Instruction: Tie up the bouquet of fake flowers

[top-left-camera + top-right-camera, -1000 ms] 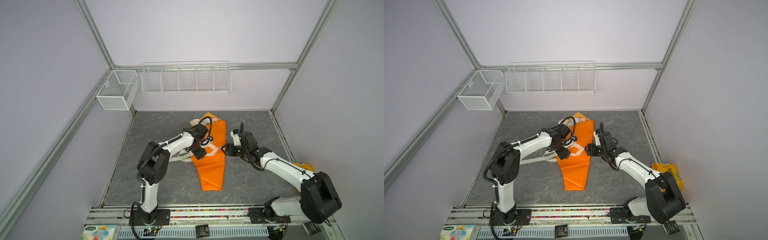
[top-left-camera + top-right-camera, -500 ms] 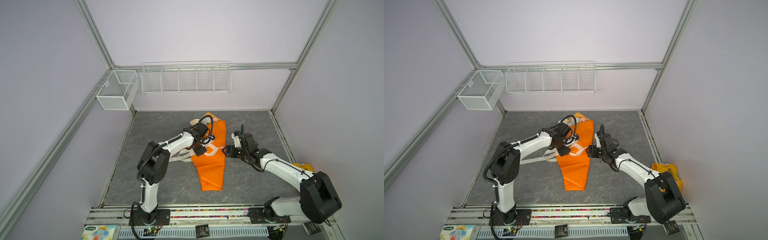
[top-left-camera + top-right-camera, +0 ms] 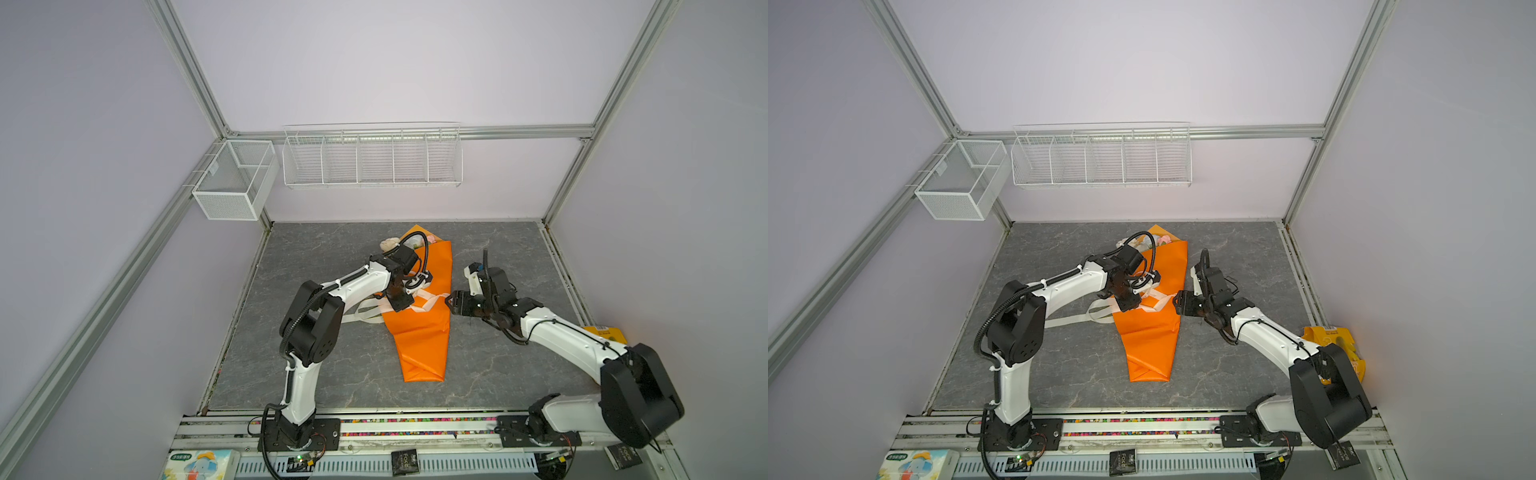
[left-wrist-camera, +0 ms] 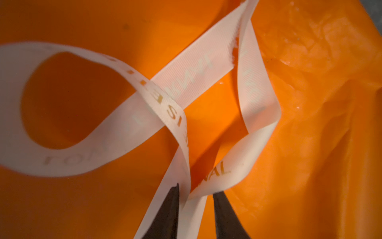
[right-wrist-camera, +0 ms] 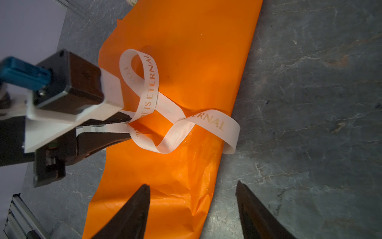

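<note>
The bouquet of fake flowers [image 3: 390, 244] lies wrapped in an orange sheet [image 3: 422, 340] mid-table; only cream and pink heads [image 3: 1160, 239] peek out at its far end. A cream lettered ribbon [image 4: 165, 82] crosses the sheet in loose loops [image 5: 151, 82]. My left gripper [image 4: 196, 189] hovers low over the sheet's left side [image 3: 401, 305], jaws narrowly apart with two ribbon strands between them. My right gripper [image 5: 193, 184] stands open just off the sheet's right edge [image 3: 1179, 303], holding nothing.
One white wire basket hangs on the back wall and another on the left wall. A yellow object [image 3: 1329, 336] lies at the right edge. A tissue pack [image 3: 199, 465] sits by the front rail. A ribbon tail [image 3: 1067, 320] trails left across the grey tabletop.
The left gripper's jaws have narrowed around the ribbon strands over the sheet. The right arm has hardly moved and stays open.
</note>
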